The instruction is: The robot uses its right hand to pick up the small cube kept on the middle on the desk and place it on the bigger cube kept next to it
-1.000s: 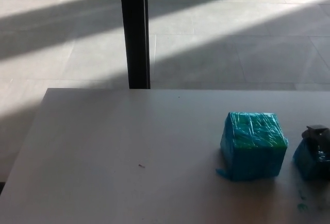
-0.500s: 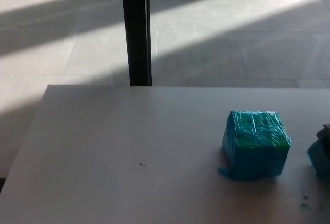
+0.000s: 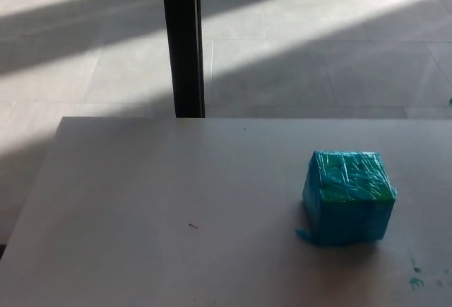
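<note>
No fingers; glossy, crinkled, tape-wrapped cube (image 3: pixel 348 197).

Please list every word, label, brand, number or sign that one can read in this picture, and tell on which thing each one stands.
None: no readable text shows anywhere.
Bigger cube: wrapped in shiny blue-green tape, with no print or label visible.
Desk: plain pale top, only a small dark speck and some green smudges, no letters.
Black post and tiled floor: no sign or number.
</note>
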Motion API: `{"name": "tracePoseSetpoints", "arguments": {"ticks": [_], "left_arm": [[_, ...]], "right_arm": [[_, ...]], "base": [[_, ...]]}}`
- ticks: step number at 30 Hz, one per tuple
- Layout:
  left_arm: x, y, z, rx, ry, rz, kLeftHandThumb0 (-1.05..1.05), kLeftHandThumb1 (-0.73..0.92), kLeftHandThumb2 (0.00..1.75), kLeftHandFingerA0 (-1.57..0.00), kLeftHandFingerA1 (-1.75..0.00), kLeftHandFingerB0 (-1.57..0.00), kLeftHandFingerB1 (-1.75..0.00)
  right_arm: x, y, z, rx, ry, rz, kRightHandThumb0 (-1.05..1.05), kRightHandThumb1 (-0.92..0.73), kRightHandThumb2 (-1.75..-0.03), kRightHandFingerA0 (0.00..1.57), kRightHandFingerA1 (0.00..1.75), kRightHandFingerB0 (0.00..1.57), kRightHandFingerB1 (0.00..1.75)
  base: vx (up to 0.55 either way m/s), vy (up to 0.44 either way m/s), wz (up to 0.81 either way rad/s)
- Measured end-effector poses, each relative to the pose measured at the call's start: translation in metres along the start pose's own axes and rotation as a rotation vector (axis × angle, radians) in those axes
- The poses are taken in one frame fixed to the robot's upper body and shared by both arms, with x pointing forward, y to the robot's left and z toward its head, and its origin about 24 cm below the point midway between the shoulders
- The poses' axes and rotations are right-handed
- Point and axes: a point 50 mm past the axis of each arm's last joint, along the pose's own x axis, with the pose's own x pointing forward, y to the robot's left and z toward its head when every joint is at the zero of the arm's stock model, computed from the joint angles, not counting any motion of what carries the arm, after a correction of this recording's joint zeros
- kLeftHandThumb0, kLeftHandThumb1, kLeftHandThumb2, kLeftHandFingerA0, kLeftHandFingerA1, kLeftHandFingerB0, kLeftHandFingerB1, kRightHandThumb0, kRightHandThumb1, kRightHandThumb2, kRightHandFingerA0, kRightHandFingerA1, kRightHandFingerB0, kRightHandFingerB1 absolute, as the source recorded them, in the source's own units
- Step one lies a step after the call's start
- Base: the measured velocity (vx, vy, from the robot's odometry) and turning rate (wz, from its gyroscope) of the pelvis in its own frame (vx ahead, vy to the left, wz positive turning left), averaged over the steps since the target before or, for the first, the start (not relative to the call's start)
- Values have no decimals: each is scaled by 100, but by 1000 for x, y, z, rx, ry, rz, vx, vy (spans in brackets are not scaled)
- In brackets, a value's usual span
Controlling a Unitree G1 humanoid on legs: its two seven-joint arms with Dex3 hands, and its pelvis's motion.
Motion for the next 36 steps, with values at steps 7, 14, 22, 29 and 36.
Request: {"name": "tracePoseSetpoints", "arguments": {"ticks": [7, 14, 22, 29, 36], "left_arm": [[0, 0, -1, -3, 6, 2, -97, 89, 67, -39, -55, -37, -38], [0, 0, -1, -2, 3, 1, -97, 89, 67, -40, -55, -37, -37], [0, 0, 0, -2, 2, 1, -97, 89, 67, -38, -54, -36, -37], [0, 1, 0, -1, 0, 1, -102, 73, 86, -36, -57, -32, -42], [-1, 0, 2, 5, -11, -1, -95, 89, 67, -40, -54, -37, -38]], "right_arm": [[11, -24, 25, 49, -119, -53, -14, -62, -97, 94, 173, 68, 149], [13, -22, 59, 80, -255, -8, -14, -63, -81, 96, 174, 63, 147], [2, -2, 91, 90, -390, 115, -23, -67, -74, 80, 175, 67, 154], [-10, 17, 106, 77, -455, 246, -25, -67, -73, 78, 173, 67, 154], [-11, 24, 110, 90, -465, 287, -24, -65, -79, 78, 173, 66, 153]], "base": [[0, 0, 0], [0, 0, 0], [0, 0, 0], [0, 0, 0], [0, 0, 0]]}}
